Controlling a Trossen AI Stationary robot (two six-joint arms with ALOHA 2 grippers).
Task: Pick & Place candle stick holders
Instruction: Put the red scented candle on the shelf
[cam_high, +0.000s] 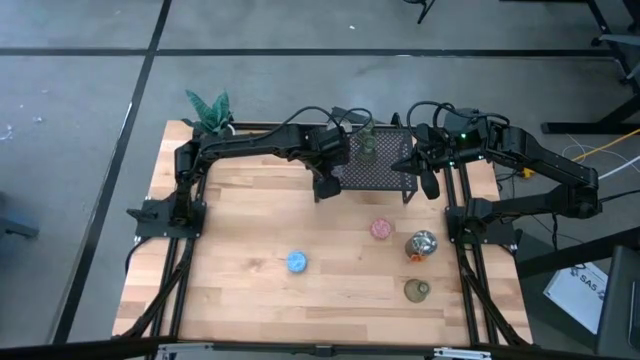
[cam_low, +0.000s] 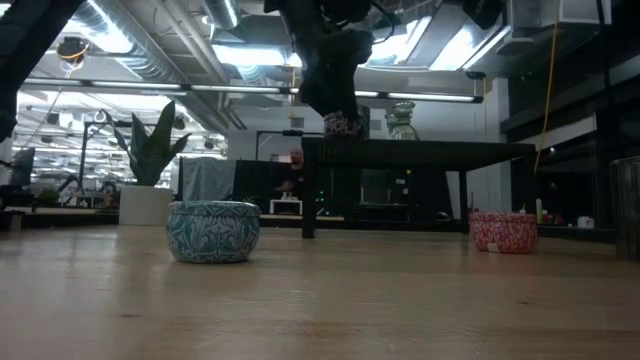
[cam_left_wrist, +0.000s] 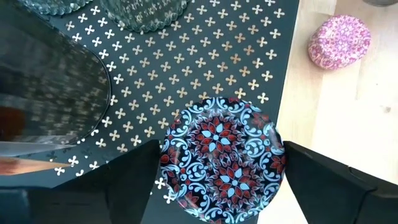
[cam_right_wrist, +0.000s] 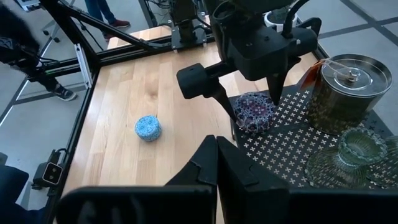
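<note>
High view. You are looking at the table (cam_high: 250, 235) with the black mesh rack (cam_high: 375, 170) sitting at its far edge, right of centre. The left end effector (cam_high: 327, 186) is hanging over the rack's left end; the right end effector (cam_high: 426, 178) is waiting at the rack's right end. An olive glass holder (cam_high: 368, 147) is standing on the rack. On the bare table you are seeing a blue holder (cam_high: 297, 262) near the middle, a pink holder (cam_high: 381, 229), a silvery holder (cam_high: 421, 244) and another olive holder (cam_high: 417, 290) toward the right edge. The potted plant (cam_high: 209, 110) is sitting at the far left corner.

Low view. The blue holder (cam_low: 213, 231) and the pink holder (cam_low: 503, 231) are standing well apart before the rack (cam_low: 410, 152).

Left wrist view. The left end effector (cam_left_wrist: 219, 186) is standing wide open, its fingers (cam_left_wrist: 323, 177) flanking the purple-speckled holder (cam_left_wrist: 222, 158) without gripping it; that holder is resting on the rack's (cam_left_wrist: 186, 68) edge. A silvery tin (cam_left_wrist: 50, 87) is standing beside it.

Right wrist view. The right end effector (cam_right_wrist: 216, 149) is fully closed on nothing. The purple-speckled holder (cam_right_wrist: 254, 111) is lying between the left end effector's (cam_right_wrist: 252, 102) fingers, with the silvery tin (cam_right_wrist: 343, 84) and a clear green glass holder (cam_right_wrist: 360, 149) elsewhere on the rack.
</note>
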